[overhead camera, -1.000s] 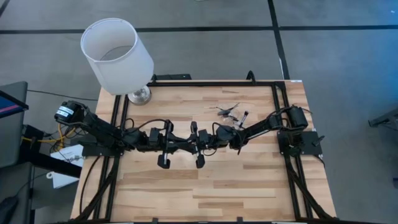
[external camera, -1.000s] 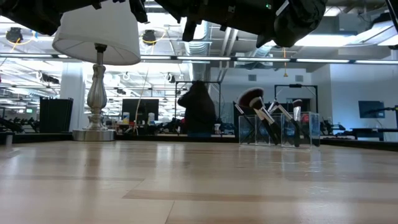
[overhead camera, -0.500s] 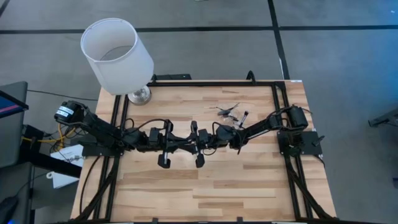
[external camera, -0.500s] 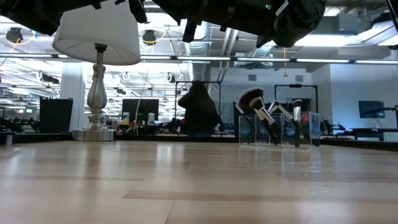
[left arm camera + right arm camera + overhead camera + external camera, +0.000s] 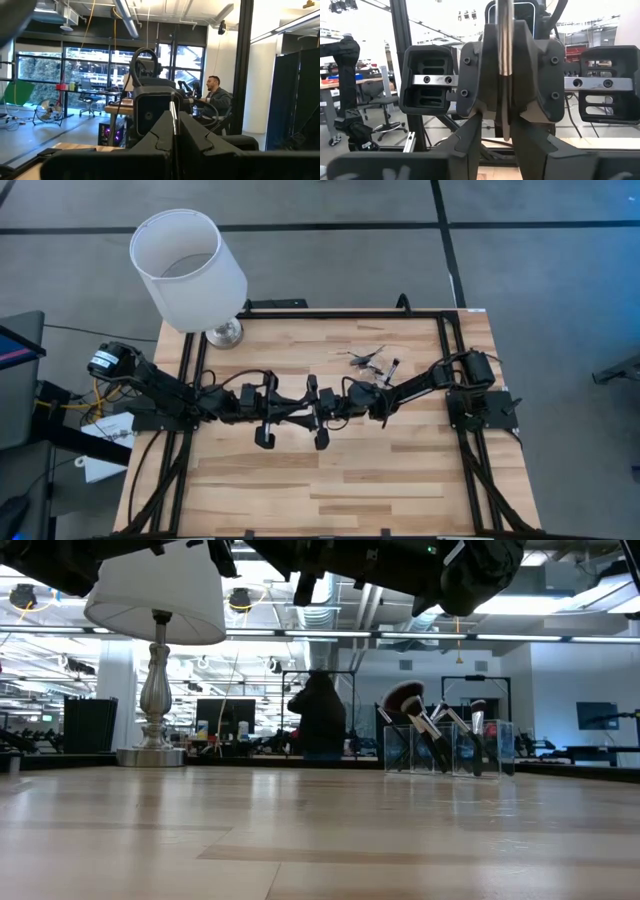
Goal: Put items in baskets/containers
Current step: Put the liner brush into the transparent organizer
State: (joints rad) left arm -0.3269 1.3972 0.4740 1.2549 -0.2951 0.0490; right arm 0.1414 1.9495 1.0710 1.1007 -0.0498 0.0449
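Note:
The clear container (image 5: 450, 748) stands toward the table's far right (image 5: 372, 365). Several black-handled brushes (image 5: 432, 730) stand in it, heads up and leaning on its rim; one has a wide fluffy head (image 5: 403, 697). Both arms stretch level over the table's middle, fingertips facing each other, well clear of the container. My left gripper (image 5: 290, 406) (image 5: 174, 135) is shut on a thin brush. My right gripper (image 5: 302, 406) (image 5: 496, 145) shows a narrow gap between its fingers and holds nothing. The left gripper's front (image 5: 510, 70) fills the right wrist view.
A table lamp with a big white shade (image 5: 188, 268) stands on its silver base (image 5: 222, 332) at the far left corner. Black frame rails (image 5: 447, 350) run along the table's edges. Bare wood (image 5: 330, 480) lies near the front edge. A person (image 5: 320, 720) stands in the room beyond.

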